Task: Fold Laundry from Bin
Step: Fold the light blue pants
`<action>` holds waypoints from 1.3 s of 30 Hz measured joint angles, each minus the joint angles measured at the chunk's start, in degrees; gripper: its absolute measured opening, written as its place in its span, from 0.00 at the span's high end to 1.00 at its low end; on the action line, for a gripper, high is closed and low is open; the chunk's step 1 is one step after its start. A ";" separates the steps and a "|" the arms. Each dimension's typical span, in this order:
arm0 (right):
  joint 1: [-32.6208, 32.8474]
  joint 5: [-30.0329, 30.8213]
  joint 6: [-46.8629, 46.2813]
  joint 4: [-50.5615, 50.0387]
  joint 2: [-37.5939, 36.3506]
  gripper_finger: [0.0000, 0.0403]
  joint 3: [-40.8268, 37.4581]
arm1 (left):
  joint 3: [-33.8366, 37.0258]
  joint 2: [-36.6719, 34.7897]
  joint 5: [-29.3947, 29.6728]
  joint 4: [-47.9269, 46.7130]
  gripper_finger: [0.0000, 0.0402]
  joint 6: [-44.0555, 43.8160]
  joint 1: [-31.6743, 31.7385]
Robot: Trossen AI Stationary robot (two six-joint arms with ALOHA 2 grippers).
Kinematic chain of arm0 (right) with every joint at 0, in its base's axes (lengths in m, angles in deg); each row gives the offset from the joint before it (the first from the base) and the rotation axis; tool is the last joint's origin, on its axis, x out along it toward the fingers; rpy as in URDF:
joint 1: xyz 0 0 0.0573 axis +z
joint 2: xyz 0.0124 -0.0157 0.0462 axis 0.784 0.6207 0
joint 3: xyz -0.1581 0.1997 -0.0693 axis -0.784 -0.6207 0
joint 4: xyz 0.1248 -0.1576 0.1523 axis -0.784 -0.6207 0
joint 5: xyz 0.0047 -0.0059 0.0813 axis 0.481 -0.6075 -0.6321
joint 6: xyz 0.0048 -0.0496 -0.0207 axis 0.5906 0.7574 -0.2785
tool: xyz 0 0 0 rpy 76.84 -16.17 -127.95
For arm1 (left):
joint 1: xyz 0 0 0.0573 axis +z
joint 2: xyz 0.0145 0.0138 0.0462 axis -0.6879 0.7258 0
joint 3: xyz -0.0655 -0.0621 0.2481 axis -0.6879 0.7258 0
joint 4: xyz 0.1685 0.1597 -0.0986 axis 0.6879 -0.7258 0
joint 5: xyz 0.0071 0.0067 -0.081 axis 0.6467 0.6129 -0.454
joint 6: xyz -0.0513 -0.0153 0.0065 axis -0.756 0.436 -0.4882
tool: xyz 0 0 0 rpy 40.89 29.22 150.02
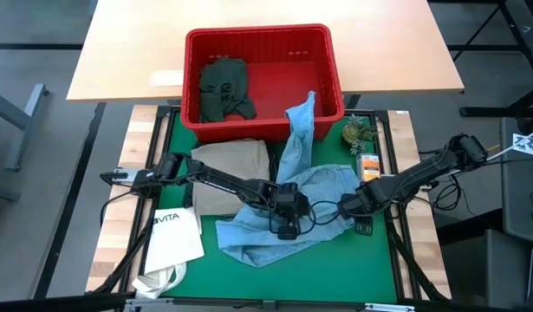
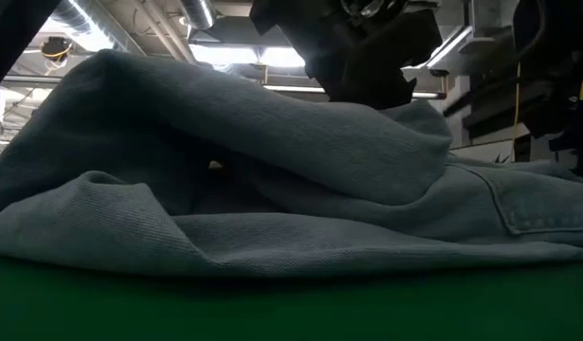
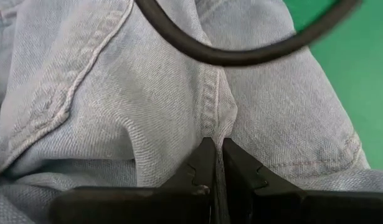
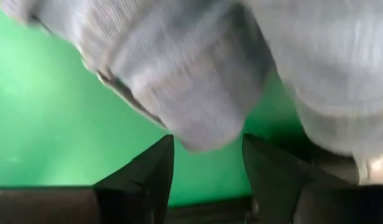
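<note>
Light blue jeans [image 1: 309, 186] lie crumpled on the green mat [image 1: 379, 269], with one leg [image 1: 299, 117] hanging over the near rim of the red bin [image 1: 257, 39]. A dark green piece [image 1: 224, 87] lies inside the bin. Folded khaki trousers [image 1: 231, 169] rest on the mat at the left. My left gripper [image 3: 215, 155] is shut on the jeans near their middle. At the jeans' right edge my right gripper [image 4: 207, 158] points down, open. Its fingers stand on either side of a rounded bulge of denim [image 4: 191, 93], apart from it. My left gripper pinches a raised fold of the jeans at a stitched seam [image 3: 211, 118] between its two fingers. The fingers slant down from the table's left side. The jeans rest on the mat around the hold, bunched and slack.
A white tote bag [image 1: 175, 238] lies at the mat's near left corner. A small plant-like object [image 1: 357, 132] and an orange item [image 1: 368, 163] sit at the right, near the bin. Bare green mat shows along the near edge.
</note>
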 joint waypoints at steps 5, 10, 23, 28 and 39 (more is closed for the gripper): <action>0.02 0.15 0.02 4.60 0.00 0.53 -0.01 | 0.00 0.00 -0.01 -0.02 0.98 0.04 -0.04; 0.02 0.23 3.02 7.07 0.00 0.53 -0.02 | 0.00 0.00 -0.01 0.00 0.98 0.07 -0.04; 0.07 -4.07 10.21 6.71 -0.04 0.97 1.40 | -1.06 0.11 -0.90 1.24 0.98 -1.28 -0.33; 0.99 -7.10 12.03 -2.89 -0.04 0.97 9.28 | -2.60 0.11 -0.98 2.03 0.98 -1.31 -0.59; 16.97 -17.44 -5.28 -17.42 -0.11 0.99 22.69 | -3.61 0.11 -1.09 9.02 0.97 -1.33 -1.36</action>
